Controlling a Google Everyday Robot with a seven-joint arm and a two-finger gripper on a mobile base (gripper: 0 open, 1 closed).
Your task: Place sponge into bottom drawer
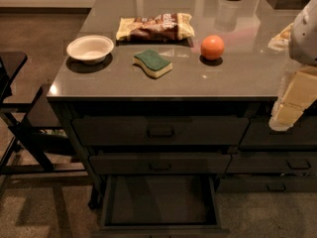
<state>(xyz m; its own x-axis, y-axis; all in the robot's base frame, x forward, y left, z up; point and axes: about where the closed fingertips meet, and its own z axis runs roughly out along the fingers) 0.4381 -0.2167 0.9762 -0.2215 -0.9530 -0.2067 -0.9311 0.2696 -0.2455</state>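
Tool [283,117]: far right, at the surface's [237,78] near edge, well apart from the sponge; open.
Sponge [153,63]: flat on the surface, green side up, between bowl [90,48] and orange [212,47].
Bottom drawer [161,202]: lowest of 3, pulled out, likely to receive the sponge.

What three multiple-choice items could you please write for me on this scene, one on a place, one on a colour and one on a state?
1. Where is the sponge? A on the counter, between the bowl and the orange; B inside the bowl; C on top of the orange.
2. What colour is the sponge's top? A red; B green; C blue.
3. How is the bottom drawer? A shut; B taken out; C pulled open.
Key: 1 A, it lies on the counter, far from the gripper, which hangs at the right edge; 2 B, green over pale yellow; 3 C, its inside shows below the two shut drawers.
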